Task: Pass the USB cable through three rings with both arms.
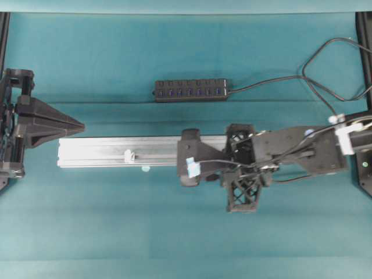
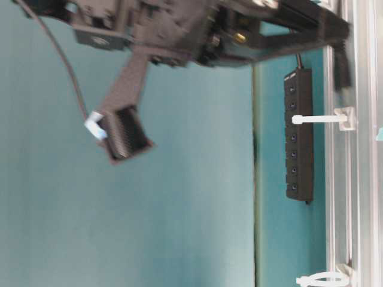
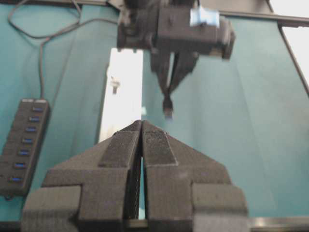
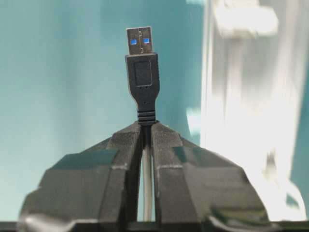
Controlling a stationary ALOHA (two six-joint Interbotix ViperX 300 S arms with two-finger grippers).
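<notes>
My right gripper [image 4: 146, 124] is shut on the USB cable just behind its black plug [image 4: 142, 72], whose metal tip with blue inserts sticks out past the jaws. In the left wrist view the plug [image 3: 167, 107] hangs below the right gripper [image 3: 169, 94], beside the rail. From overhead the right gripper [image 1: 187, 157] is over the rail's right part. One white ring [image 1: 129, 156] stands on the rail to its left; two rings [image 2: 323, 118] [image 2: 323, 278] show at table level. My left gripper [image 1: 81, 125] [image 3: 141, 123] is shut and empty, off the rail's left end.
The long silver rail [image 1: 104, 151] lies across the middle. A black hub strip [image 1: 192, 90] with blue sockets lies behind it, its cord [image 1: 273, 81] looping to the far right. Black frame posts stand at both table sides.
</notes>
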